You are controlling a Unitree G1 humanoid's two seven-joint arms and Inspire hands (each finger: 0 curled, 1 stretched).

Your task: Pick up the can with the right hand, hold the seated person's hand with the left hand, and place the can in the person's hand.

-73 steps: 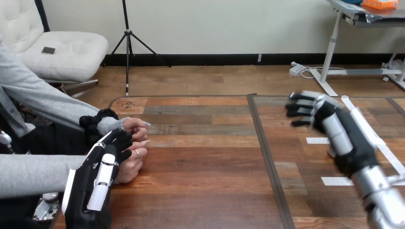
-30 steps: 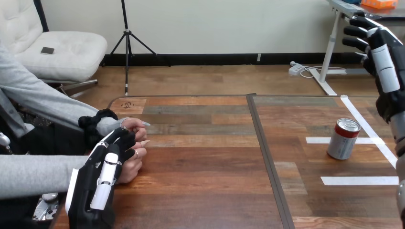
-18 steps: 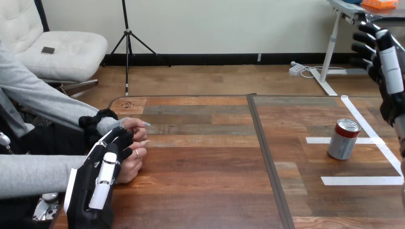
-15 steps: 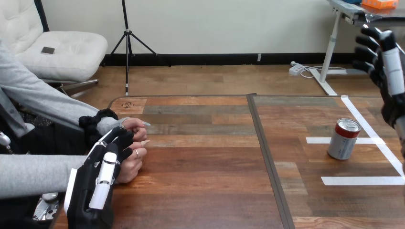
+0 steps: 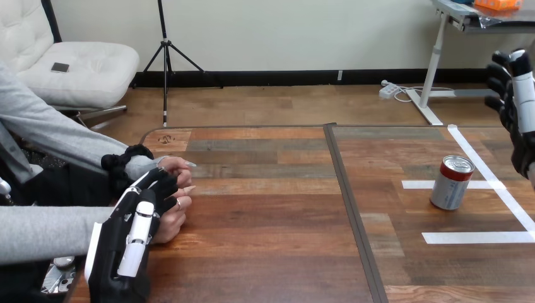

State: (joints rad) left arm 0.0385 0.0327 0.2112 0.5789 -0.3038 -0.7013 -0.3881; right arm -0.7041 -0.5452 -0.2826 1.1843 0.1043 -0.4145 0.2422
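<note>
Your right hand [image 5: 520,113] hangs raised at the view's right edge. It is released, its jointed black-and-white fingers [image 5: 501,72] relaxed and close to straight, clasping nothing. Its back is a smooth white shell over matte black.

The can [image 5: 452,183] stands upright below that hand and a little toward your left, clearly apart from it. It is a plain cylinder with a dull silver wall, a red band just under the rim and a bright metal top. It sits on the table [image 5: 265,227], whose top is made of long wood-grain planks in mixed browns split by a dark strip [image 5: 347,208]. Strips of flat white tape [image 5: 476,237] frame the can on three sides.

Your left hand [image 5: 126,246] is far from the can, across the table. It is over the person's hands [image 5: 176,218], which rest together on the table's edge. You cannot tell whether it grips them, or whether it touches them at all.
</note>
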